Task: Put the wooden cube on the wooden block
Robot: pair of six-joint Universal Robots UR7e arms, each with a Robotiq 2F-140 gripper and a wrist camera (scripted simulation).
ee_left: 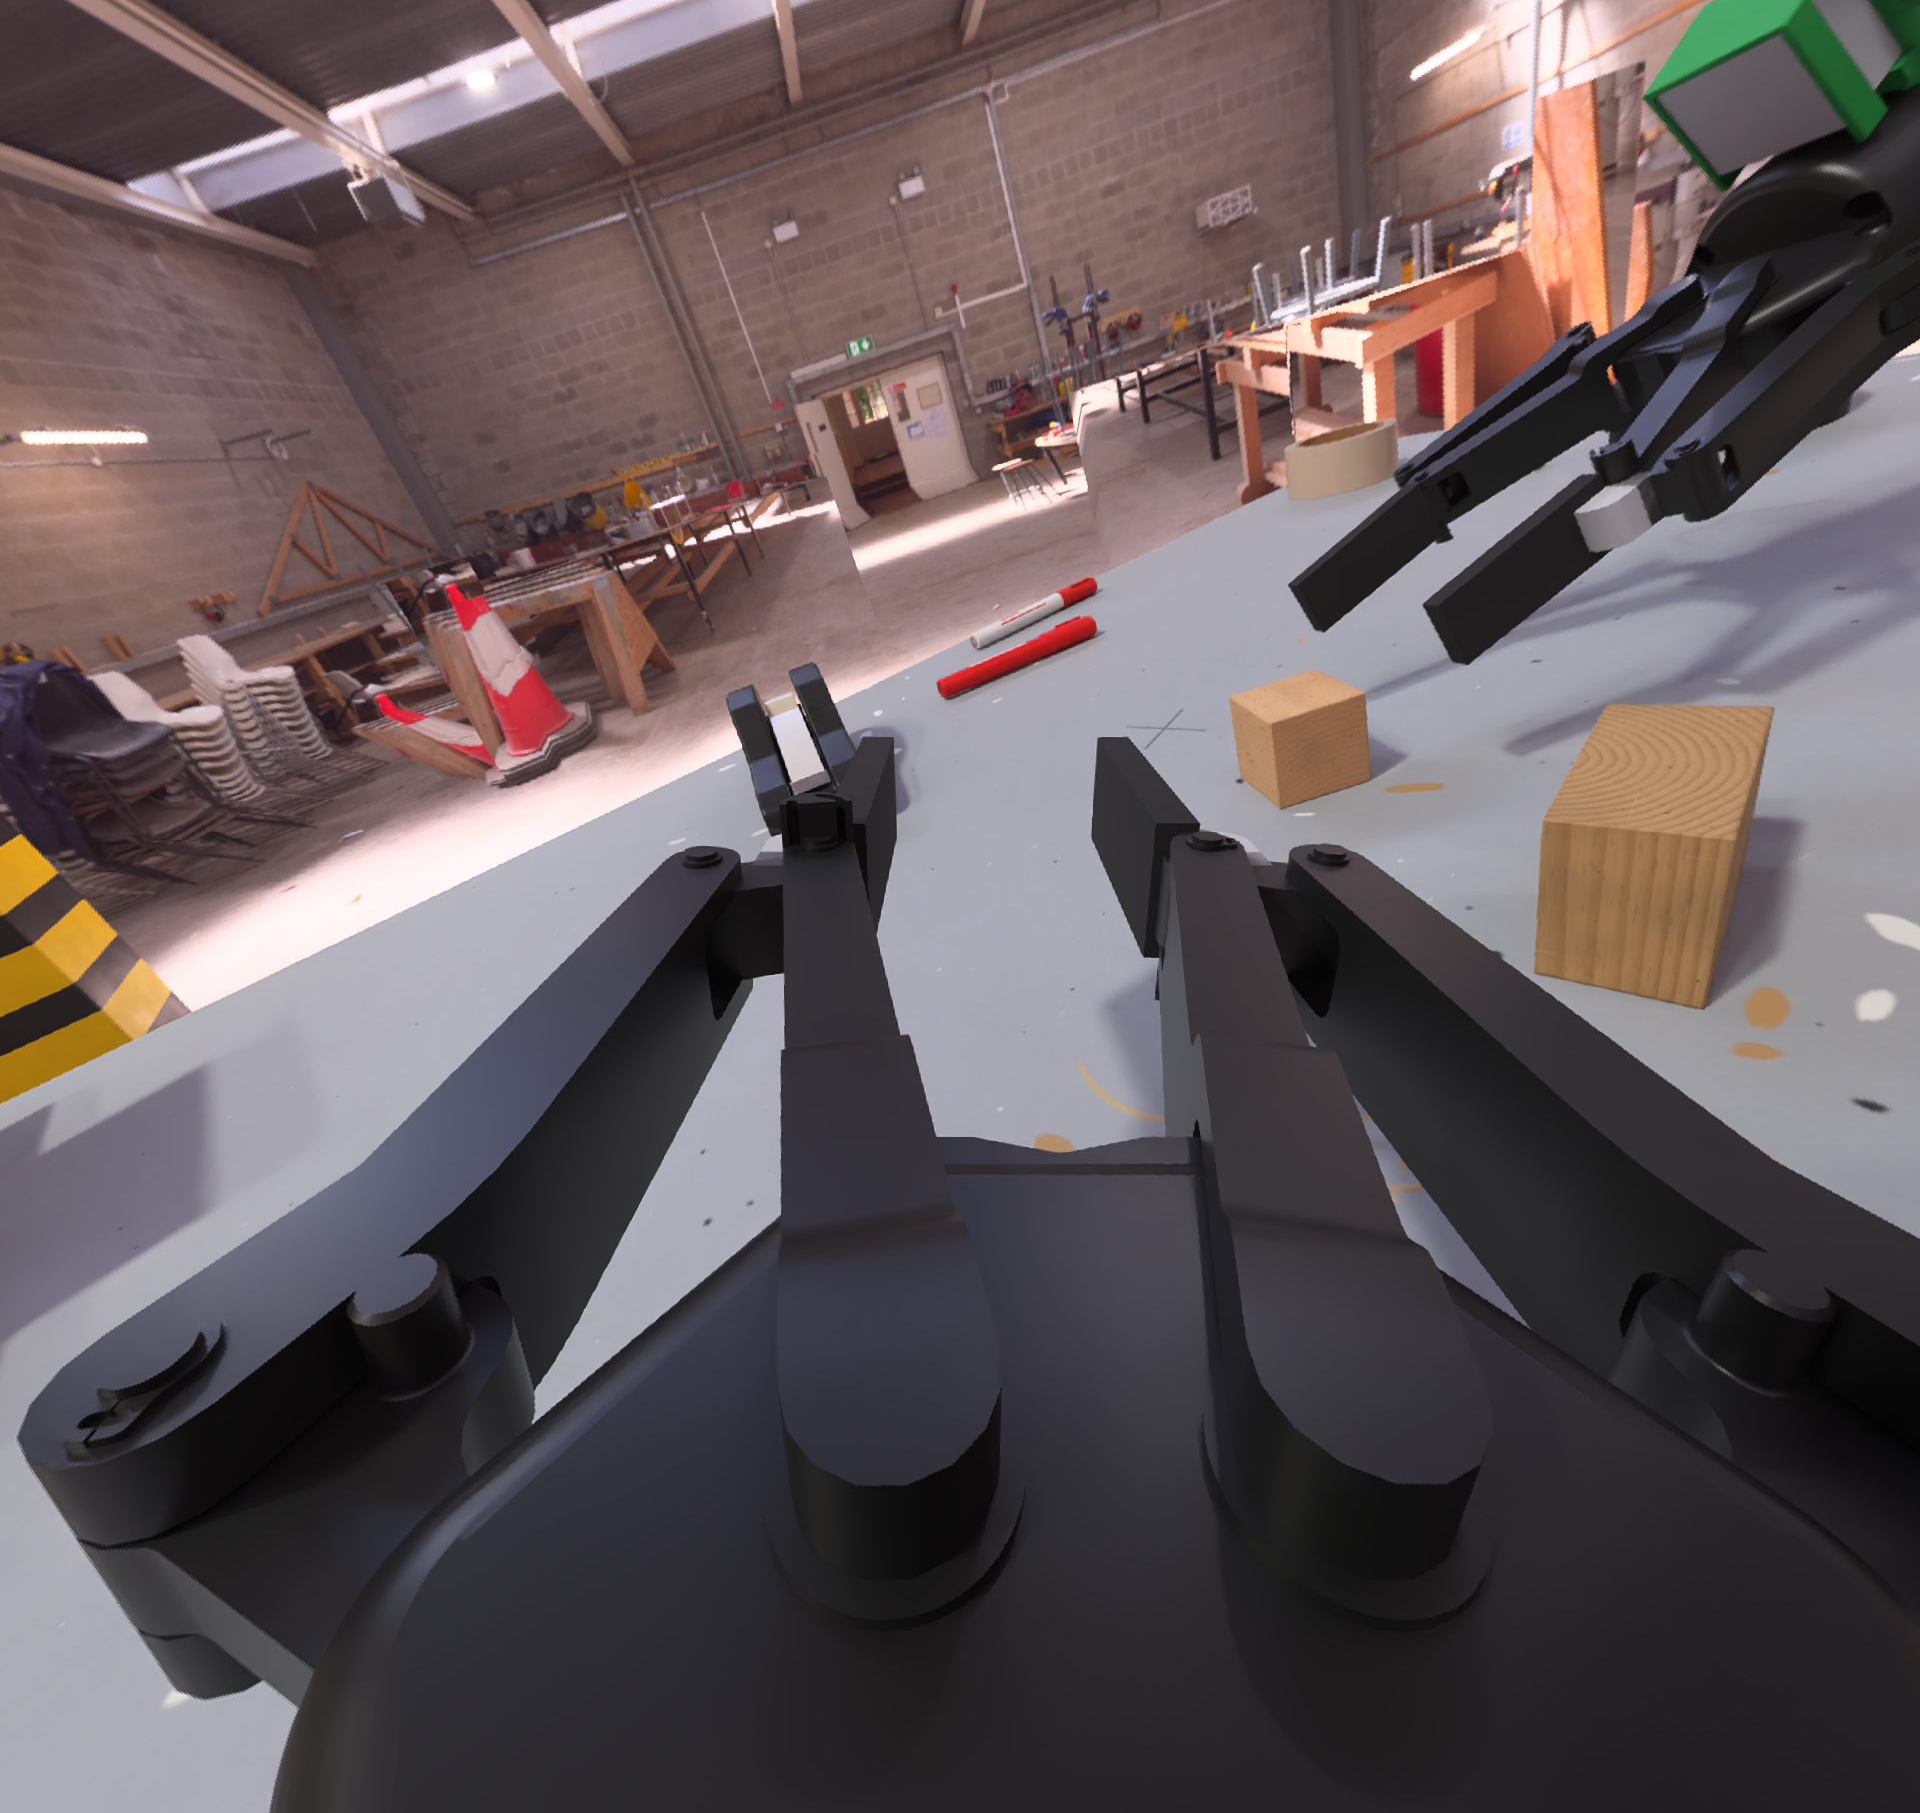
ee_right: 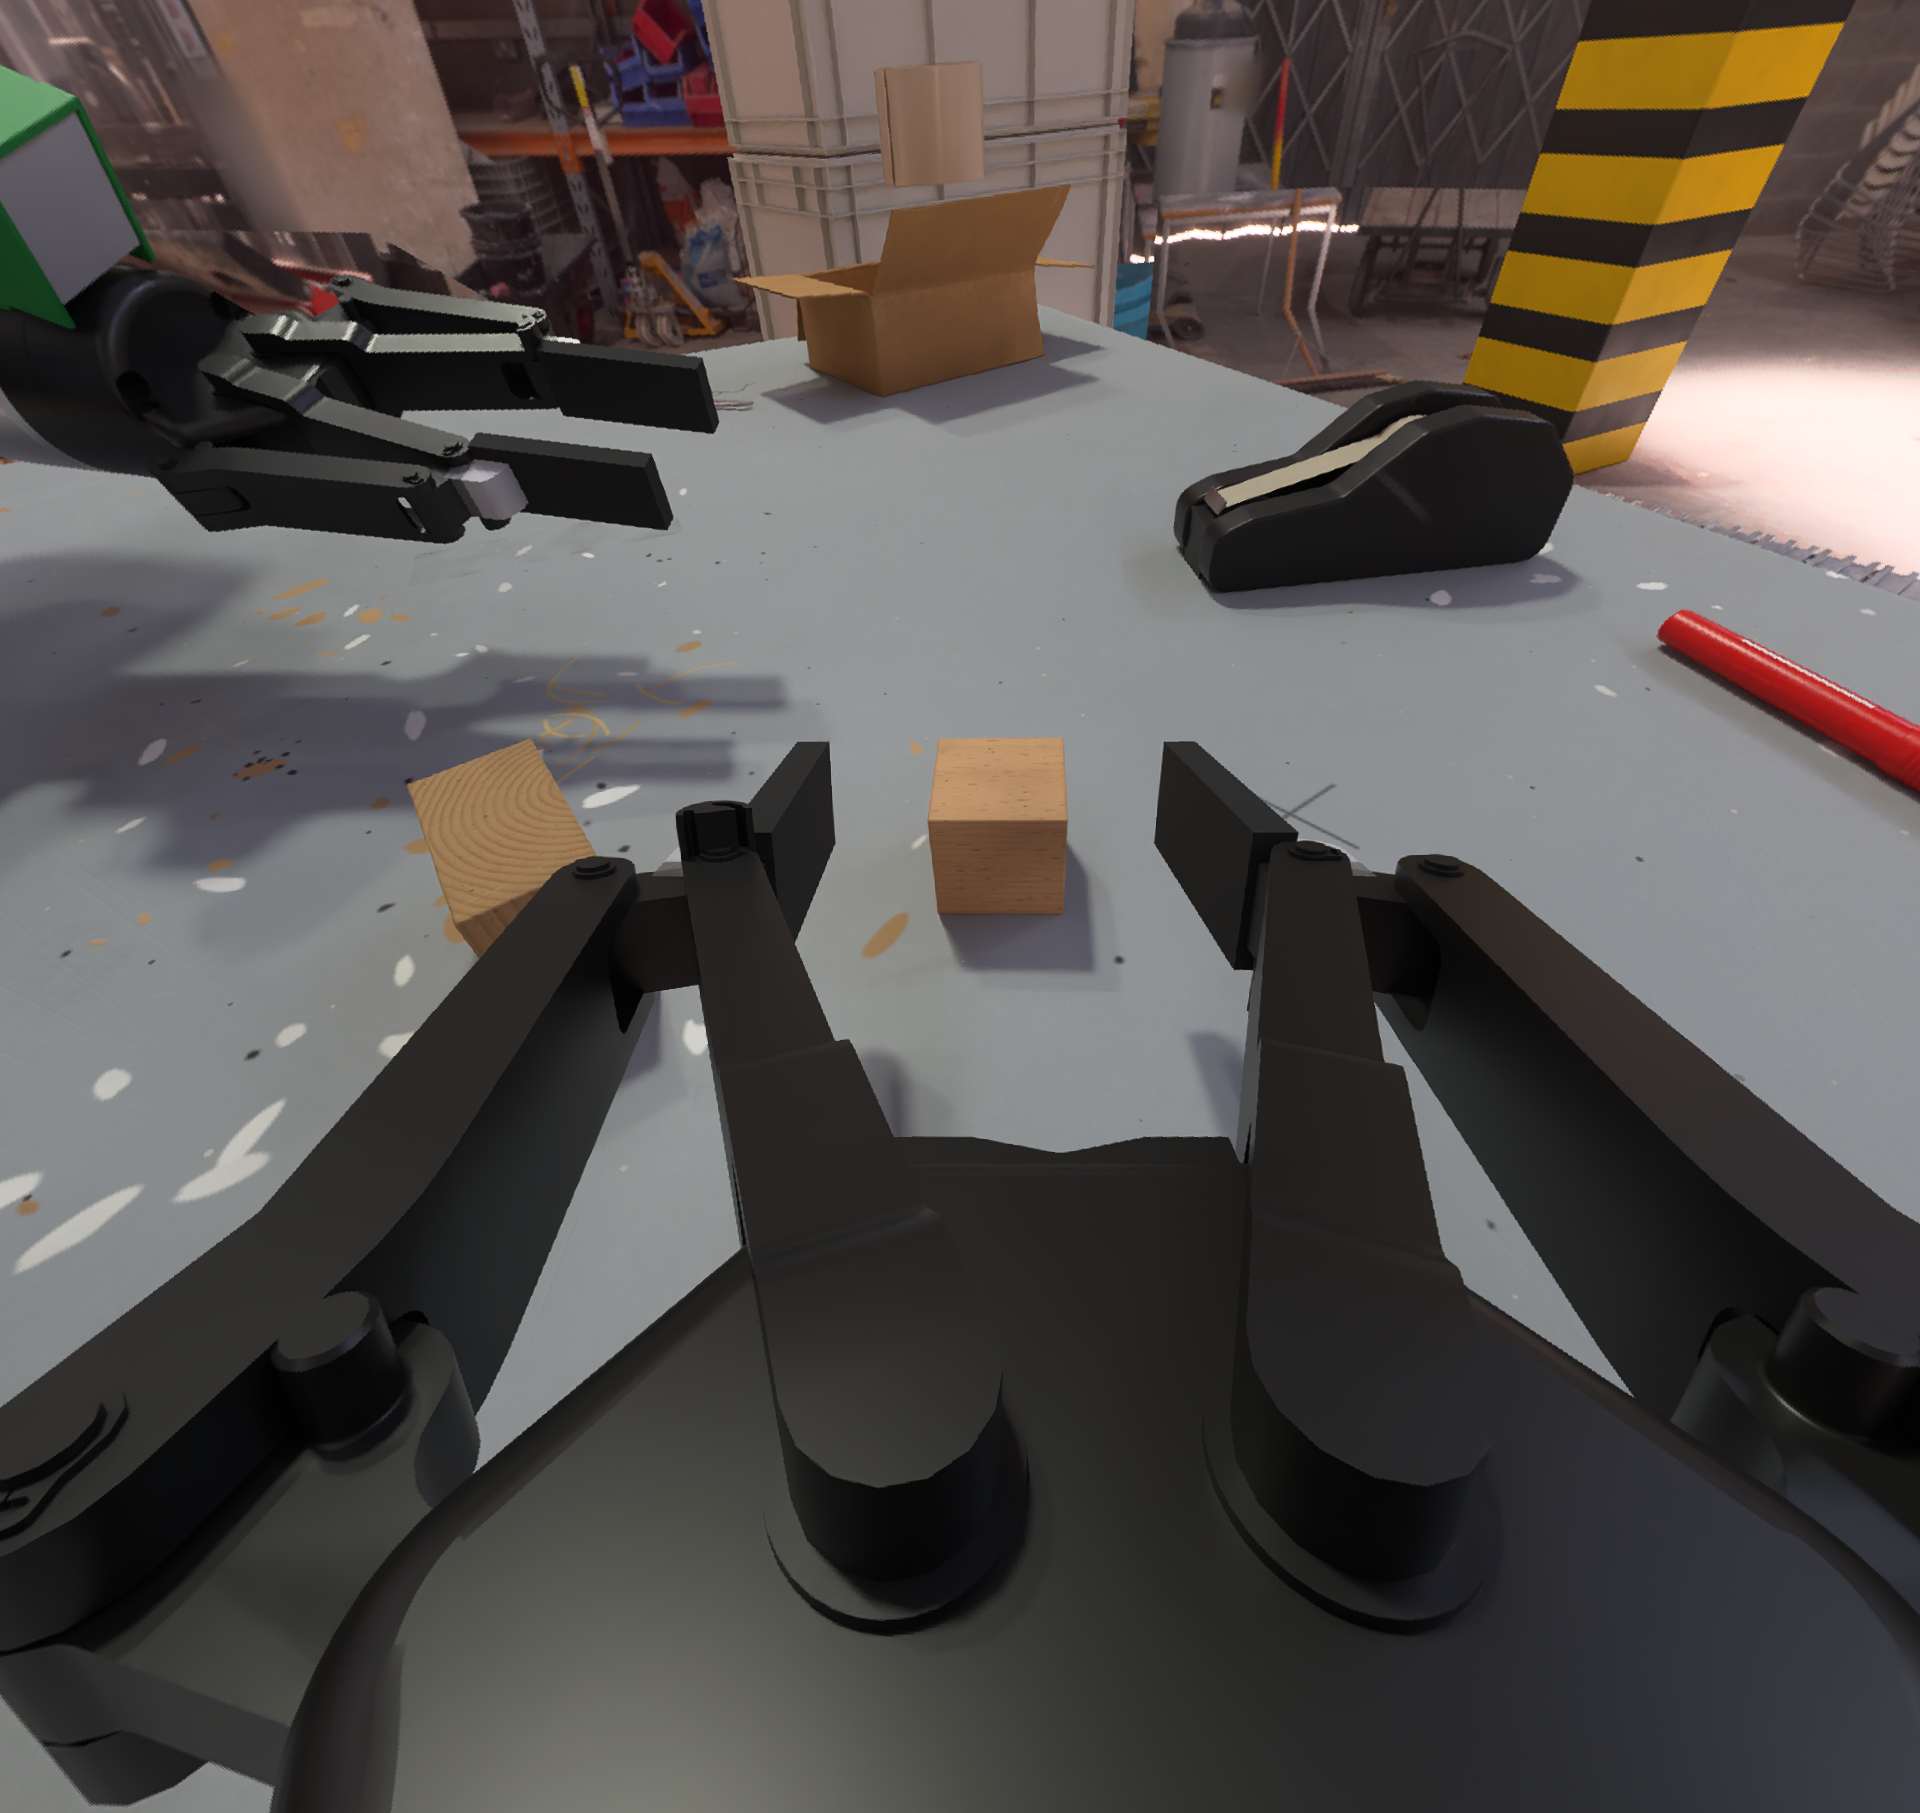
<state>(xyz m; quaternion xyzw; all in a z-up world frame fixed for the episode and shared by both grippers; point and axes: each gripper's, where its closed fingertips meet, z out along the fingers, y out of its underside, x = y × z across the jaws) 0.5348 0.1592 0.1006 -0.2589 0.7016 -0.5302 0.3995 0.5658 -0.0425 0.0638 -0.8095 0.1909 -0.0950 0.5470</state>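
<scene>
Right wrist view: grey table (ee_right: 1039, 537); right gripper (ee_right: 995, 828), fingers spread wide, empty, above it. Cardboard box (ee_right: 925, 309) lay far ahead; tape dispenser (ee_right: 1371, 496) ahead-right. Wooden block (ee_right: 488, 828) sat just outside the left finger. Wooden cube (ee_right: 997, 825) stood between the fingertips, untouched. Left gripper (ee_right: 665, 444), parted and empty, hovered ahead-left.

The left wrist view sits low over the grey table (ee_left: 623, 932), looking along its own fingers toward the far edge. The right wrist view looks down from higher, close above the wooden cube (ee_right: 997, 828). Both share the cube (ee_left: 1299, 737), wooden block (ee_left: 1652, 849) (ee_right: 499, 828) and red marker (ee_left: 1018, 659) (ee_right: 1797, 688).
</scene>
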